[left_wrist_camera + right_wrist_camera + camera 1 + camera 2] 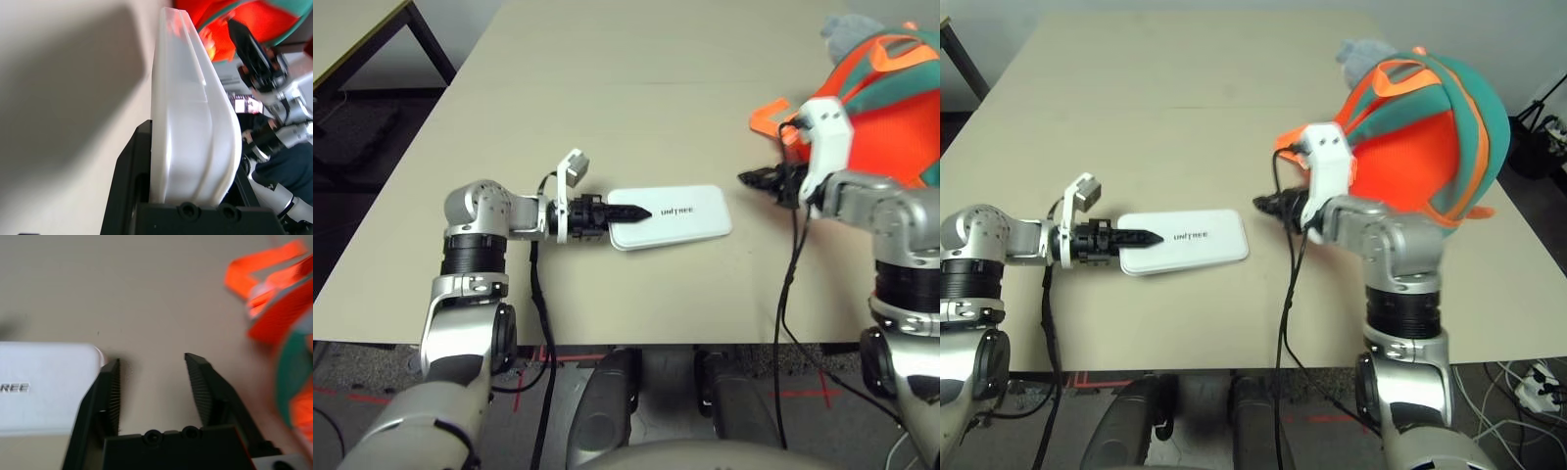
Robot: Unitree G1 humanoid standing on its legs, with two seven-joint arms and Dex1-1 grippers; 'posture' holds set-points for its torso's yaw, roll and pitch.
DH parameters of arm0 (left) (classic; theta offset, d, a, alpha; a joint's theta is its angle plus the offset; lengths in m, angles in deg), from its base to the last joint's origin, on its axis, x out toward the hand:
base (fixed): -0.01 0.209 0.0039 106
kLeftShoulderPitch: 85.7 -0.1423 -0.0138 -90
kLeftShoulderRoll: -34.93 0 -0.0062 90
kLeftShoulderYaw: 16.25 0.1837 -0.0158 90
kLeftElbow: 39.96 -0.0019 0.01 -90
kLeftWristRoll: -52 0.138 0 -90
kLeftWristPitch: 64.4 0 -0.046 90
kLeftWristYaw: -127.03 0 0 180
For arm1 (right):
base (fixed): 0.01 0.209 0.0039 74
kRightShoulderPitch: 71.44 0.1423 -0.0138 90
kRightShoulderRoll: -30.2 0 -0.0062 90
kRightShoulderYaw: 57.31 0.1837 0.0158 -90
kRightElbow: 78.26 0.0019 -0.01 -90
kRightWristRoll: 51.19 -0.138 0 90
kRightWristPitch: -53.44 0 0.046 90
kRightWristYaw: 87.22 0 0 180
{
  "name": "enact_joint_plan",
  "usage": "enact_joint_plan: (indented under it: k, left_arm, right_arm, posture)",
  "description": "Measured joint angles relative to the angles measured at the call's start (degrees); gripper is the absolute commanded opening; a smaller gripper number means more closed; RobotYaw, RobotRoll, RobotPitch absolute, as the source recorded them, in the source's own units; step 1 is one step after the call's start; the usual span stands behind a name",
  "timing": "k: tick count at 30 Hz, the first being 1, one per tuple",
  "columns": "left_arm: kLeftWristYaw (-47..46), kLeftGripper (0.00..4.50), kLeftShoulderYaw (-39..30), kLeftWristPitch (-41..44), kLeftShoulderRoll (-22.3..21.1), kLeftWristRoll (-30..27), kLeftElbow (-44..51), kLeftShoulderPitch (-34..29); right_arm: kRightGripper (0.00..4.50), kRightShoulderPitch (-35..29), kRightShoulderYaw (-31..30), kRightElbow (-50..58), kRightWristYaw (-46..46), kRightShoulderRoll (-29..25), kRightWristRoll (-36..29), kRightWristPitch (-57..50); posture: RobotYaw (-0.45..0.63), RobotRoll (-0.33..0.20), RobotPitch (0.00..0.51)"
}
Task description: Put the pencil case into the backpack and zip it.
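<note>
The white pencil case (680, 215) is held level above the table, its lettering facing up. My left gripper (631, 211) reaches in from the left, shut on the case's left end; the left wrist view shows the case (190, 122) edge-on, wedged between the black fingers. The orange and teal backpack (1430, 127) stands at the right. Just left of it, my right gripper (1263, 204) points toward the case. In the right wrist view that gripper (152, 361) is open and holds nothing, with the case's right end (44, 387) beside one finger and the backpack (288, 372) on the other side.
A grey plush charm (1366, 54) sticks out behind the backpack's top. An orange strap loop (769, 117) lies on the table by my right wrist. A black cable (1288, 294) hangs from that wrist over the table's front edge. Another table (352, 29) stands far left.
</note>
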Motion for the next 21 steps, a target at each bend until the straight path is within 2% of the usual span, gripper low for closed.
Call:
enact_joint_plan:
  k: [3, 7, 11, 21]
  left_arm:
    - [-1.8, 1.38, -1.7, 0.1, 0.7, -1.1, 1.7, 0.2]
    - [-3.5, 1.38, -2.4, 0.1, 2.4, -1.6, 2.3, -0.7]
    - [-5.0, 1.38, -2.4, -0.1, 5.0, -1.5, 2.2, -0.7]
    - [-6.8, 1.38, -3.1, -0.4, 6.2, -1.5, 1.8, 0.5]
  right_arm:
    - [4.49, 2.7, 4.8, 6.5, 1.6, 0.4, -2.1, -4.8]
    - [4.5, 5.5, 7.9, 7.9, 7.0, 2.9, -0.7, -4.9]
    - [4.5, 8.4, 8.3, 7.9, 14.2, 7.2, 4.8, -4.9]
    - [4.5, 6.4, 6.2, 0.9, 22.8, 12.5, 14.1, 3.0]
  posture:
    - [0.08, 0.0, 0.201]
    - [0.05, 0.0, 0.201]
    - [0.05, 0.0, 0.2]
    - [0.1, 0.0, 0.2]
